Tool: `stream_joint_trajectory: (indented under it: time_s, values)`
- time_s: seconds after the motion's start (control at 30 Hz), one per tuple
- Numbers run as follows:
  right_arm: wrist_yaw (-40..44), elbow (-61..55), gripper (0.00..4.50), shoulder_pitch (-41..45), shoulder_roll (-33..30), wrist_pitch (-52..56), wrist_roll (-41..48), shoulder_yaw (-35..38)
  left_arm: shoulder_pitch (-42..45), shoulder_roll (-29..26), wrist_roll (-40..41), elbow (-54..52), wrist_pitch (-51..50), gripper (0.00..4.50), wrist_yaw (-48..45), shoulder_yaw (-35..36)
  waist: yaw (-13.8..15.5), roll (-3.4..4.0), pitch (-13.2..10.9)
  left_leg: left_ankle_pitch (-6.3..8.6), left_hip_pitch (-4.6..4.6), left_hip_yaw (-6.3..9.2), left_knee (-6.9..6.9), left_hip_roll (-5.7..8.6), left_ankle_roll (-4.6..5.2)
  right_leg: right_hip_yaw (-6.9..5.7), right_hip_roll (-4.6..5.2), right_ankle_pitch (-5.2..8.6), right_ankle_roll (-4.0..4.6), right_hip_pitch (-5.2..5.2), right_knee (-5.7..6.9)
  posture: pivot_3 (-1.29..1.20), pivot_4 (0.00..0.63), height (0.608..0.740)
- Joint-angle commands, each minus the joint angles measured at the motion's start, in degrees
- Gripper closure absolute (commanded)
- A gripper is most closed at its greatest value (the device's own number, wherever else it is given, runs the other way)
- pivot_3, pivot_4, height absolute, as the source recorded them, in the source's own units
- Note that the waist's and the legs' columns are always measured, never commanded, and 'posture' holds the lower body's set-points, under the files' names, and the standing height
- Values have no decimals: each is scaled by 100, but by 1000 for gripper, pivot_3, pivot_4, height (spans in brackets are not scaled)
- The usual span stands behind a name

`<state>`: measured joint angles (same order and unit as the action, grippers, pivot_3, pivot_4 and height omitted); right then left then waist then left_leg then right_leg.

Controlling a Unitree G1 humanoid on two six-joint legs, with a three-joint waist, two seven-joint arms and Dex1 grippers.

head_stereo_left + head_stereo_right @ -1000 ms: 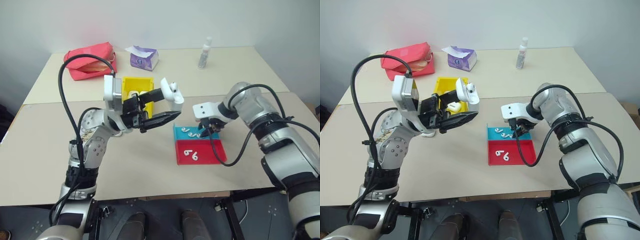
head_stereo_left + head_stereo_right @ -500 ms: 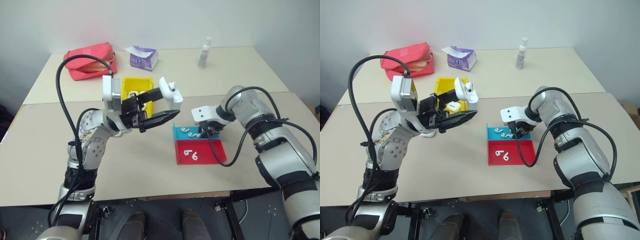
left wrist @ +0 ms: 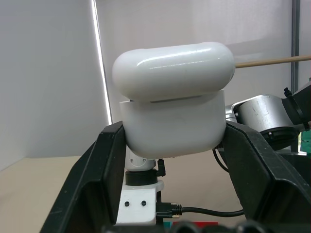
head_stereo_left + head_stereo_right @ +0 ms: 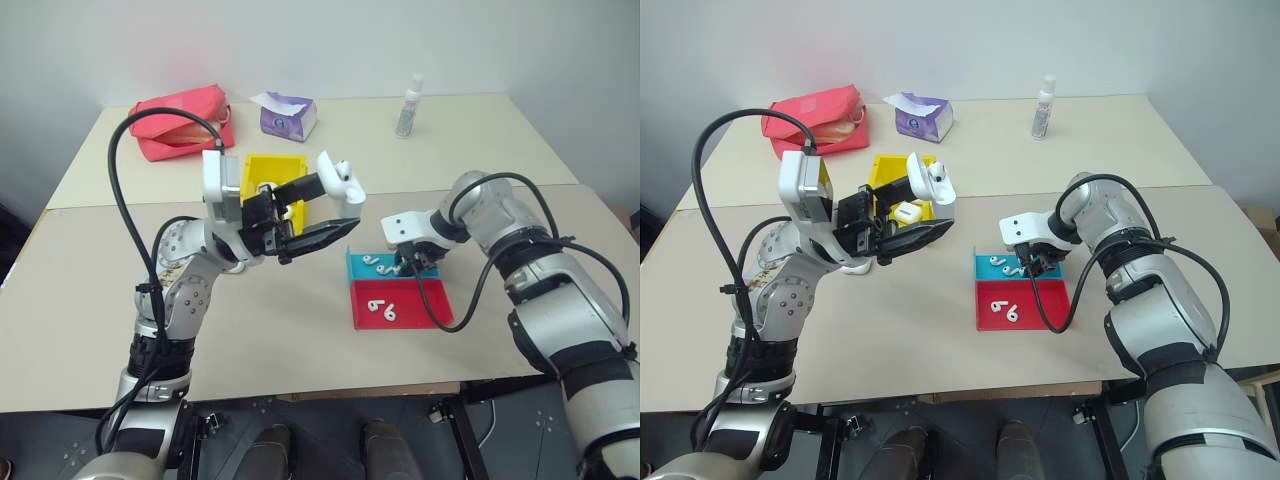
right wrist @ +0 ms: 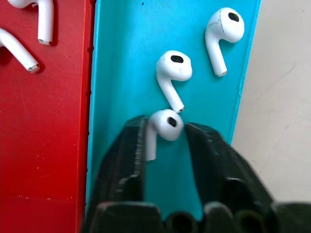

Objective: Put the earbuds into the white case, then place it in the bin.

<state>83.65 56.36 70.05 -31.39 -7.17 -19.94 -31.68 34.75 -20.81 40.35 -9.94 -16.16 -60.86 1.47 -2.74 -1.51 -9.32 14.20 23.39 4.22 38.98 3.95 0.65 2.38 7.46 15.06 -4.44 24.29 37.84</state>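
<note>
- The red fabric pouch [image 4: 180, 120] lies at the far left of the beige table [image 4: 300, 350], with a purple tissue pack [image 4: 288, 116] beside it, both away from the work.
- The left gripper [image 4: 325, 208] is clamped on the small glossy white rounded plastic case [image 3: 172, 102], held up above the table with its lid ajar, probably so the other arm can drop an earbud in.
- The bright yellow open-top plastic bin [image 4: 270, 172] sits just behind that gripper; a white case-like thing lies inside it, part hidden by the fingers.
- The shallow blue plastic tray [image 5: 126, 73] and shallow red plastic tray [image 4: 400, 303] touch side by side, each holding tiny white stemmed earbuds [image 5: 174, 73].
- The right gripper [image 5: 165, 133] points down into the blue tray, its fingers narrowly apart around one earbud; whether they already pinch it is hard to make out.
- A small clear bottle [image 4: 409, 105] stands at the far edge.
</note>
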Motion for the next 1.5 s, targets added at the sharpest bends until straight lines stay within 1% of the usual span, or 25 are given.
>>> stream_joint_trajectory:
  time_s: [0.03,0.27,0.43,0.57,0.67,0.7,0.8,0.87,0.9,0.93,0.97,1.03,1.1,1.17,1.23,1.3,1.4,1.5]
  values:
    - [57,-141,3884,-77,-4,139,-18,114,4,-38,39,-155,113,1773,-11,115,1,0,0,0,-1,0,0,0,0,0,0,0,0,0,0,0,150,740]
    - [162,-468,3883,-243,-111,416,18,244,-7,-93,104,-186,69,1773,-39,137,2,0,0,0,-3,0,0,0,0,0,0,0,0,-1,2,0,150,740]
    - [36,-659,3883,-269,-229,728,117,481,63,-107,132,-133,29,1773,-103,115,7,0,0,0,-2,0,0,0,0,0,0,0,0,-2,2,0,150,740]
    - [-106,-1167,3883,-201,-411,1345,458,1013,211,-85,128,3,3,1773,-166,84,10,0,0,0,2,0,0,1,0,1,0,0,0,2,2,0,150,740]
    - [-357,-2237,3883,-389,-603,2250,938,1733,336,-64,147,102,-29,1773,-224,66,12,0,0,0,5,0,-3,1,0,1,0,0,0,6,0,0,150,740]
    - [-537,-2927,3883,-608,-670,2743,1258,2187,391,-47,146,159,-38,1773,-244,53,19,0,0,0,7,1,-3,0,0,0,0,0,0,7,0,0,150,740]
    - [-918,-4653,3883,-1241,-733,4089,2114,3236,501,-7,158,284,-68,1773,-297,41,44,0,0,1,13,6,-2,1,1,-4,1,0,0,8,-3,0,150,740]
    - [-1186,-5894,3883,-1849,-635,4827,2898,4120,604,42,167,399,-83,1773,-345,25,66,0,0,2,14,7,-1,2,2,-3,2,0,0,6,-3,0,150,740]
    - [-1323,-6329,3883,-2063,-595,5083,3184,4397,637,55,177,439,-90,1773,-375,28,91,0,0,2,15,10,1,3,3,-5,3,0,0,4,-3,0,150,740]
    - [-1541,-6890,3883,-2271,-466,5597,3612,4852,712,102,170,524,-94,1773,-399,9,112,0,0,3,17,12,4,3,4,-5,3,0,0,2,-4,0,150,740]
    - [-1741,-7271,3883,-2398,-387,5990,3938,5136,763,132,166,583,-101,1773,-422,4,139,0,0,3,17,12,4,5,4,-4,5,-1,-1,2,-4,0,150,740]
    - [-2258,-8193,3883,-2586,-1,6748,4772,5767,904,222,125,783,-76,1773,-504,-30,145,0,0,4,15,8,10,5,6,0,5,-1,-1,2,3,0,150,740]
    - [-2719,-8794,3883,-2650,297,7160,5359,6086,997,278,94,928,-60,1773,-581,-38,140,1,1,5,10,7,9,4,8,1,5,-1,-1,3,12,0,150,740]
    - [-3163,-9181,3883,-2664,510,7397,5823,6253,1062,310,74,1037,-54,1773,-668,-29,132,2,1,5,2,6,4,3,9,2,4,-1,-1,-1,13,0,150,740]
    - [-3919,-9492,3883,-2485,1033,7730,6442,6447,1153,375,74,1139,-61,1773,-791,-71,122,2,1,11,-1,5,4,4,19,3,4,-1,-1,-2,13,0,150,740]
    - [-4441,-9658,3883,-2413,1332,7850,6927,6488,1222,427,74,1217,-67,1773,-872,-88,120,2,1,9,-1,5,4,5,15,4,4,-1,-1,-2,15,0,150,740]
    - [-4986,-9773,3883,-2475,1460,7783,7517,6390,1309,522,60,1308,-48,1773,-969,-117,127,2,1,5,1,7,4,6,8,2,5,-1,-1,-1,15,0,150,740]
    - [-5454,-9770,3883,-2572,1384,7688,7960,6219,1372,585,62,1354,-41,1773,-1060,-123,123,2,1,6,2,7,4,10,10,2,8,-1,-1,-2,14,0,150,740]
